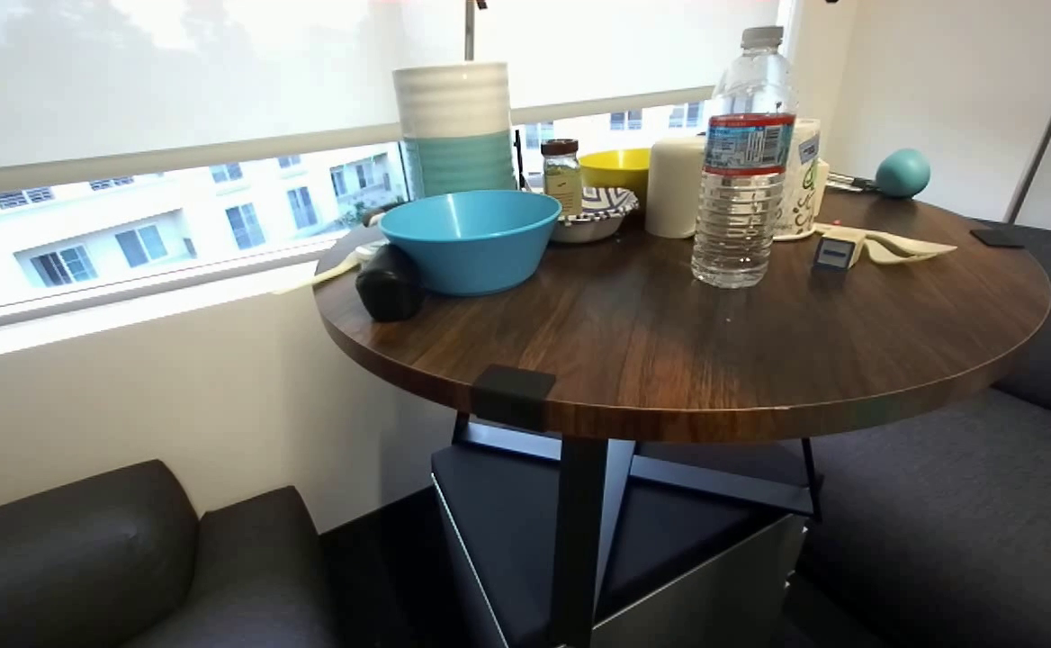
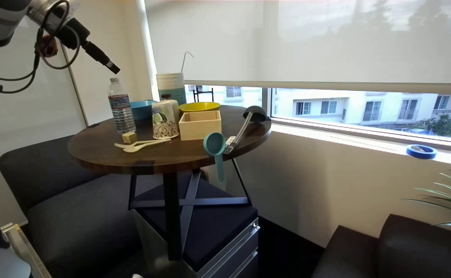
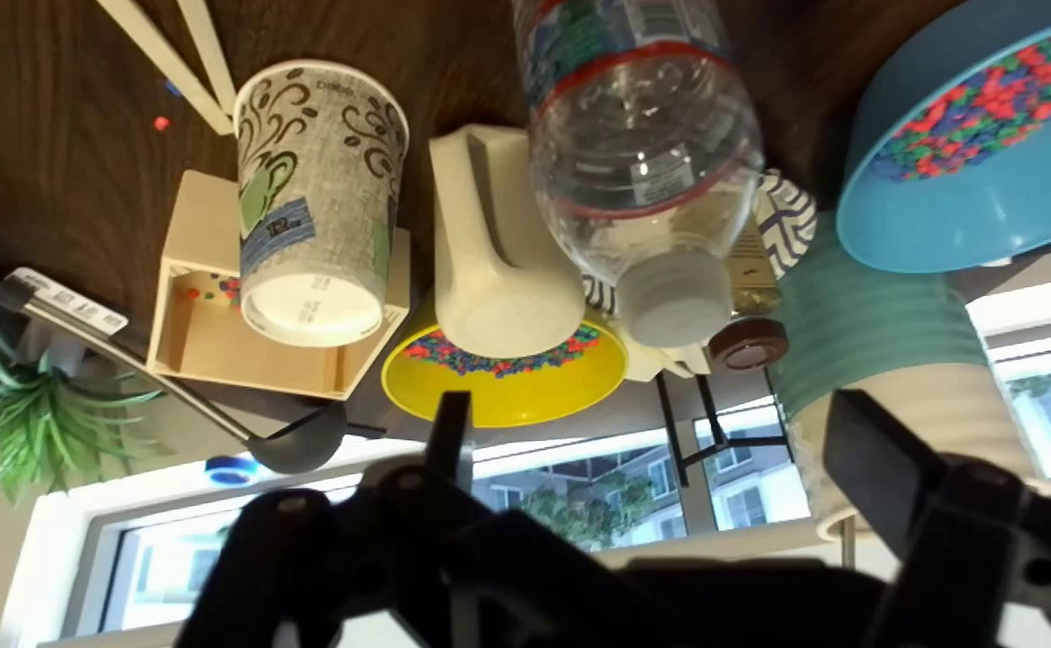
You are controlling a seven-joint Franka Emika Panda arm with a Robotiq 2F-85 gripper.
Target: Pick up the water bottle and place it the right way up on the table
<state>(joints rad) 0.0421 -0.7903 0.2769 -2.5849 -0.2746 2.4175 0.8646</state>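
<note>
The clear water bottle with its white cap and red-and-blue label stands upright on the round dark brown table. It also shows upright in an exterior view. In the upside-down wrist view the bottle points its cap toward the jaws, its base cut off by the frame edge. My gripper is open, with nothing between its fingers. In an exterior view the gripper is tilted down, its tips just above the cap and apart from it.
A paper cup, a wooden box, cream utensils and a small block are near the bottle. A blue bowl, white cylinder, yellow bowl and teal-and-cream canister also stand on the table.
</note>
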